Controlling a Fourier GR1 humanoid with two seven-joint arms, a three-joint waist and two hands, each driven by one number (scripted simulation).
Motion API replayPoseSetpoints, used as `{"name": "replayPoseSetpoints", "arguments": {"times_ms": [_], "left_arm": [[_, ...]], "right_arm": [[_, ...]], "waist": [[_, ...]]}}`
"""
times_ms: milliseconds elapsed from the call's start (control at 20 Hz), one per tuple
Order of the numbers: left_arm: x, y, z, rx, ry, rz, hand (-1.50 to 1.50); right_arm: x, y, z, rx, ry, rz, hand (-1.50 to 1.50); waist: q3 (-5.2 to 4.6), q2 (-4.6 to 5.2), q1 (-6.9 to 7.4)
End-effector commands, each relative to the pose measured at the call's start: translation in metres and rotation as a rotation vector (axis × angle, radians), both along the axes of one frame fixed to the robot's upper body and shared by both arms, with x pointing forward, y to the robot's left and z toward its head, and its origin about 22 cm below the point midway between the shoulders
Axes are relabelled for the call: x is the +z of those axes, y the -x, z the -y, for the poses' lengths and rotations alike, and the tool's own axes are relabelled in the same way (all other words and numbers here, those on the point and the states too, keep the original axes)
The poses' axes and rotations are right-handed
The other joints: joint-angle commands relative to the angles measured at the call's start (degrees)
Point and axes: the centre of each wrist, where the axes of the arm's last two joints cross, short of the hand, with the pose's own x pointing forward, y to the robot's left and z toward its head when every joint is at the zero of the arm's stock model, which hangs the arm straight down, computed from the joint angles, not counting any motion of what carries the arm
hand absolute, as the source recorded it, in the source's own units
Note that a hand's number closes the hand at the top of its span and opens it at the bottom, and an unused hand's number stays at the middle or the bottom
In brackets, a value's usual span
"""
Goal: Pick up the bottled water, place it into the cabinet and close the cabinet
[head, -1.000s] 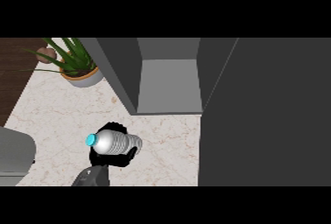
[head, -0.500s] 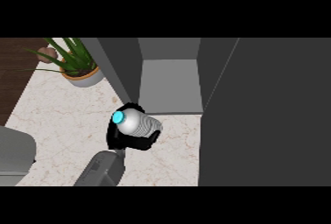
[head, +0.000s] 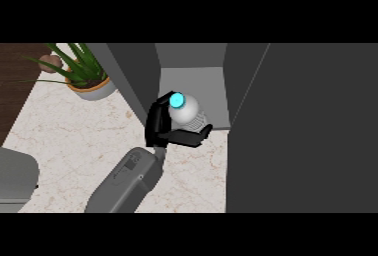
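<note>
The bottled water (head: 190, 115) is a pale ribbed bottle with a cyan cap (head: 177, 101). It is tilted, cap pointing up and towards me. My left hand (head: 164, 126) is shut round it, black fingers under and beside its body, and holds it at the mouth of the open cabinet (head: 193, 80), just over the front edge of the cabinet's floor. The cabinet's dark door (head: 303, 130) stands open and fills the right side of the view. My right hand does not show.
A potted green plant (head: 87, 82) stands on the marbled counter (head: 74, 135) left of the cabinet's side wall (head: 136, 75). A rounded grey shape (head: 15, 177) sits at the left edge. Dark wood floor shows at the top left corner.
My left hand has carried the bottle up and to the right, from the open counter to the cabinet's opening. The forearm followed it in.
</note>
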Motion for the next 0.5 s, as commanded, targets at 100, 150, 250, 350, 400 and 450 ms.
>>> {"name": "replayPoseSetpoints", "arguments": {"times_ms": [100,150,250,350,400,450], "left_arm": [[0.040,-0.031,0.027,0.015,-0.109,-0.011,1.50],[0.043,-0.035,0.031,0.075,-0.120,-0.037,1.50],[0.045,-0.048,0.025,0.108,-0.118,-0.037,1.50],[0.040,-0.059,0.018,0.107,-0.132,-0.066,1.50],[0.039,-0.056,0.023,0.138,-0.122,-0.069,1.50],[0.033,-0.067,0.011,0.134,-0.141,-0.100,1.50]], "right_arm": [[0.011,0.001,0.003,-0.016,-0.065,0.031,-1.50],[0.011,0.001,-0.004,0.001,-0.057,0.038,-1.50],[0.009,-0.001,0.010,0.000,-0.049,0.041,-1.50],[0.024,-0.002,0.008,0.025,-0.051,0.052,-1.50],[0.015,-0.004,0.012,0.015,-0.033,0.049,-1.50],[0.008,-0.003,0.011,0.009,-0.036,0.049,-1.50]], "waist": [[0.02,0.10,-0.43],[-0.01,0.20,-1.17],[0.01,0.29,-0.71],[-0.02,0.68,-1.20],[-0.02,0.59,-1.51],[-0.01,0.73,-1.67]]}}
